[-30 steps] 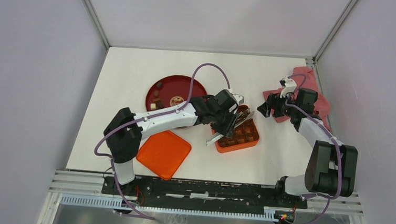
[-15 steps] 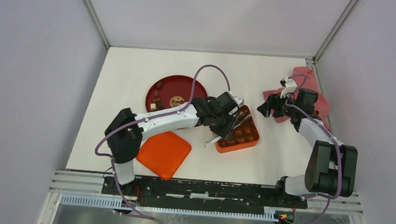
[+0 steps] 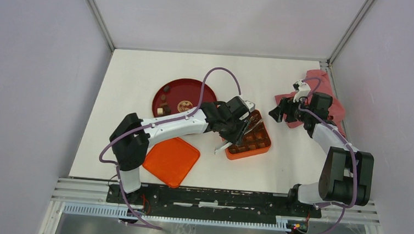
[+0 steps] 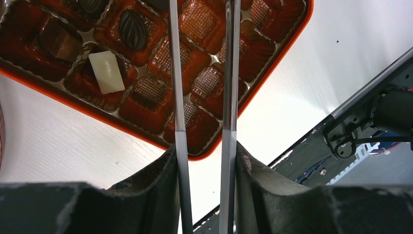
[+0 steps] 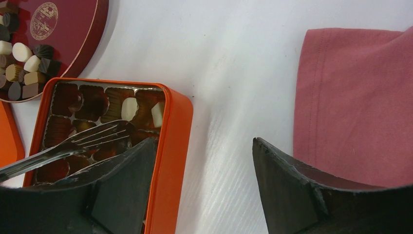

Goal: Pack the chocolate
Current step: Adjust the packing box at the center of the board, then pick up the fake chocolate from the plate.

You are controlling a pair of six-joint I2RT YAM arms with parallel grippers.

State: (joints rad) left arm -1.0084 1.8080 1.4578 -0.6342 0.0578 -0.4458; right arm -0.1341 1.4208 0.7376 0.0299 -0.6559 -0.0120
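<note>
Far left, by the arm bases, an orange lid (image 3: 171,159) lies flat on the table (image 3: 136,73). Behind it sits the red plate (image 3: 169,89), with chocolate (image 5: 24,68) bunched at one side of it: dark, tan and white pieces pressed close together.

Now the left gripper (image 4: 203,161). Its jaws are half closed, squeezing a pair of metal tongs (image 4: 176,73) by the two arms, which stand a little apart. The tongs reach out over the orange box (image 4: 272,68), with their tips above its compartments. Whether they carry a piece, I can't tell.

Inside the box a white piece (image 4: 106,71) lies tilted in one cell, with a dark oval (image 4: 132,28) and a brown cube (image 4: 56,41) in neighbouring cells.

Right of the box, the right gripper (image 5: 204,185) hangs above bare table, jaws spread wide, nothing between them. Just beside it, at the far right, lies a pink cloth (image 5: 355,97), rumpled.
</note>
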